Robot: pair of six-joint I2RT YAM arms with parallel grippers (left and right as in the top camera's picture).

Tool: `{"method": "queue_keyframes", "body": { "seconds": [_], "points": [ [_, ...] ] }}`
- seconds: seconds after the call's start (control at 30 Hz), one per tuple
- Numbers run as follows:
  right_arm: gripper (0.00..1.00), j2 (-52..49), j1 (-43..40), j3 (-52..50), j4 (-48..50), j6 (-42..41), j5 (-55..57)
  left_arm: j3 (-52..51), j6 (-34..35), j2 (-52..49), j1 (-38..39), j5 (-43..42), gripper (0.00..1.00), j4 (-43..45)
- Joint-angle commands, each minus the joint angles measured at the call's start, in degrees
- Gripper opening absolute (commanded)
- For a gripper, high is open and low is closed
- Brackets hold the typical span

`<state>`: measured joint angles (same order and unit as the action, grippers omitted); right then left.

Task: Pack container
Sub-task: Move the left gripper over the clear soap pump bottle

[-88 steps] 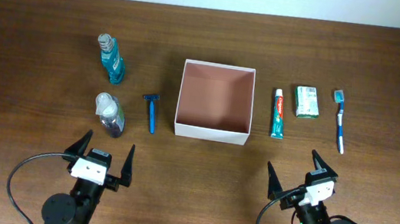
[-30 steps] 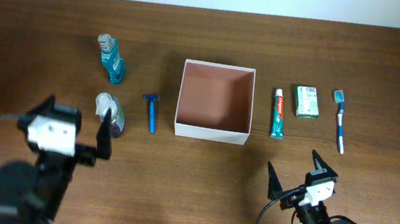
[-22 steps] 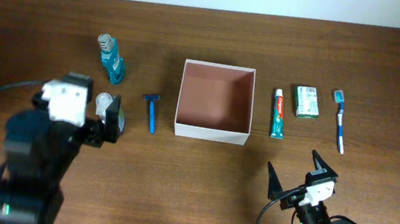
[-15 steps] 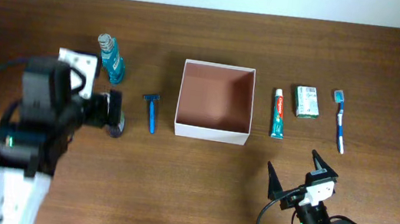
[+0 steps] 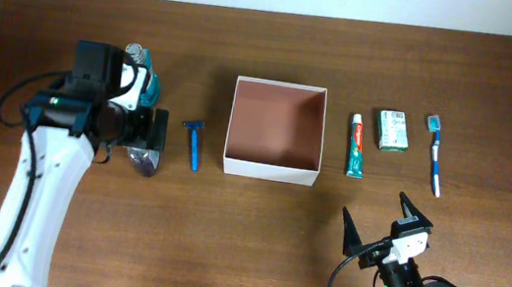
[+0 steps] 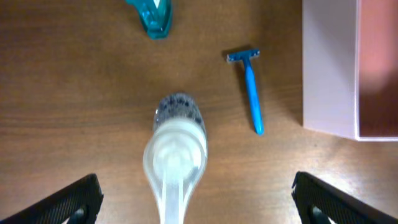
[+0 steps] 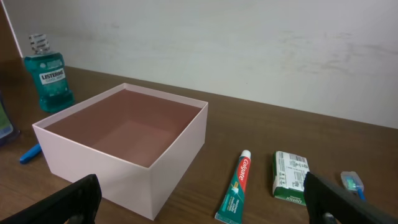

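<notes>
The dark brown wooden table [image 5: 505,57] fills the overhead view. The white left arm [image 5: 36,194] reaches up the left side. Its left gripper [image 6: 194,182] hangs above a clear bottle with a white top and dark liquid [image 6: 177,140], the jaws spread wide to either side of it and not touching it. The right gripper [image 5: 374,211] hangs well above the table's near edge, well apart from everything, its jaws also spread wide.

The square open-top box with white outer walls and a pinkish-brown inside [image 5: 270,172] stands at the middle of the table. A teal mouthwash bottle [image 5: 144,87] stands upright beyond the clear bottle, partly hidden by the arm.

To the box's right a white, red and green toothpaste tube [image 5: 358,145] lies alongside its wall. Farthest right lies a blue-and-white toothbrush [image 5: 435,159]. A blue razor [image 5: 194,143] lies between the clear bottle and the box. A small green-and-white packet [image 5: 394,130] rests between tube and toothbrush.
</notes>
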<state>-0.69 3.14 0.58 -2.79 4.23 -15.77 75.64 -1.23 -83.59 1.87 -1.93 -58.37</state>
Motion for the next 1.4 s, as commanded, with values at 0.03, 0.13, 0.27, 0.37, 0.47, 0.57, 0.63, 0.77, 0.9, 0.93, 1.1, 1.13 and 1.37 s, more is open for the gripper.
{"method": "queue_keyframes", "body": {
  "seconds": [0.03,0.13,0.27,0.37,0.47,0.57,0.63,0.77,0.9,0.93,1.1,1.13,1.37],
  "points": [
    [0.99,0.48,-0.22,-0.26,-0.31,-0.63,-0.13,0.61,0.57,-4.59,-1.16,-0.59,0.99,0.44],
    [0.99,0.48,-0.22,-0.26,-0.31,-0.63,-0.13,0.61,0.57,-7.32,-2.36,-0.59,0.99,0.44],
    [0.99,0.48,-0.22,-0.26,-0.31,-0.63,-0.13,0.59,0.57,-9.57,-4.02,-0.63,0.99,0.39],
    [0.99,0.48,-0.22,-0.26,-0.31,-0.63,-0.13,0.59,0.59,-10.36,-4.33,-0.66,0.99,0.94],
    [0.98,0.48,-0.22,-0.26,-0.31,-0.63,-0.13,0.59,0.61,-10.36,-4.26,-1.88,0.99,1.42],
    [0.99,0.48,-0.22,-0.26,-0.31,-0.63,-0.13,0.59,0.59,-10.38,-4.26,-3.02,0.99,2.27],
    [0.99,0.48,-0.22,-0.26,-0.31,-0.63,-0.13,0.59,0.61,-10.38,-4.28,-2.99,0.99,2.58],
    [0.99,0.48,-0.22,-0.26,-0.31,-0.63,-0.13,0.59,0.57,-10.64,-4.26,-2.99,0.99,2.40],
    [0.99,0.48,-0.22,-0.26,-0.31,-0.63,-0.13,0.59,-0.22,-11.26,-3.72,-2.97,0.99,2.89],
    [0.98,0.48,-0.22,-0.26,-0.31,-0.63,-0.13,0.59,-0.52,-11.37,-3.48,-2.95,0.99,3.10],
    [0.99,0.48,-0.22,-0.26,-0.31,-0.63,-0.13,0.59,-0.46,-11.82,-1.90,-1.57,0.99,3.72],
    [0.99,0.48,-0.22,-0.26,-0.31,-0.63,-0.13,0.59,-0.46,-12.00,-1.70,-0.66,0.99,3.65],
    [0.99,0.48,-0.22,-0.26,-0.31,-0.63,-0.13,0.59,2.14,-12.96,-0.79,1.99,0.99,3.41]
  ]
}}
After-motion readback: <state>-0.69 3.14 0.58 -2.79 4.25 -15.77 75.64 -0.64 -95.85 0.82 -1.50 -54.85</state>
